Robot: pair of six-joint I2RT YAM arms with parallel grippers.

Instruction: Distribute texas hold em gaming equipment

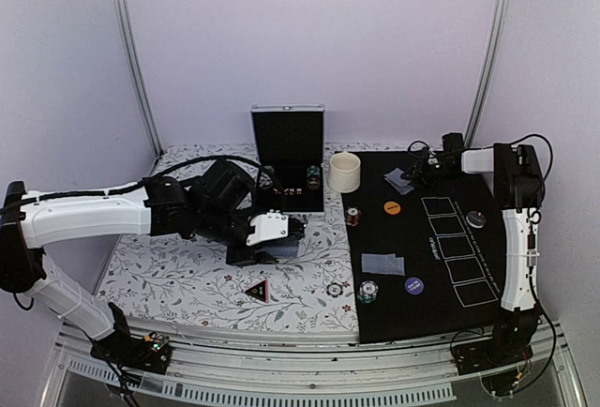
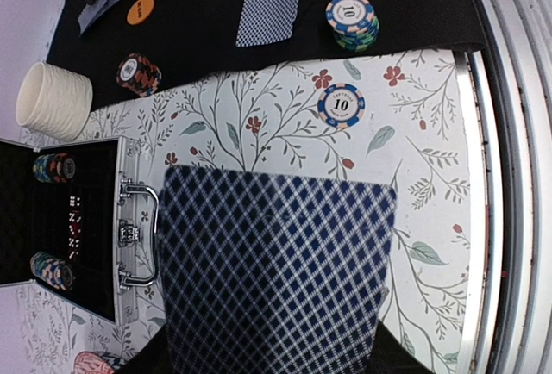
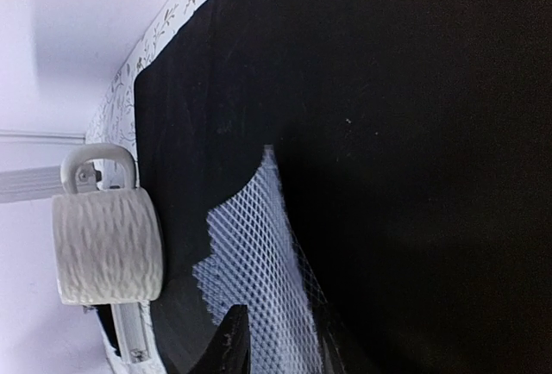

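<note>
Dealing step. Left gripper (image 1: 289,238) clamps blue-checked playing cards (image 2: 276,262) above the floral tablecloth (image 1: 187,276) (a deck, seemingly). Right gripper (image 1: 414,176) sits over a pale-latticed card (image 3: 259,253) at the far end of the black felt mat (image 1: 412,318); jaw gap unclear. Next: deck to an unserved seat.

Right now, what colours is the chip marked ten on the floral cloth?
The chip: blue rim, pale stripes, white centre; left wrist view.

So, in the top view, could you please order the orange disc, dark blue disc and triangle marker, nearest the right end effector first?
1. Orange disc, by the right end effector.
2. Dark blue disc, near edge of mat.
3. Triangle marker, far left.
</note>
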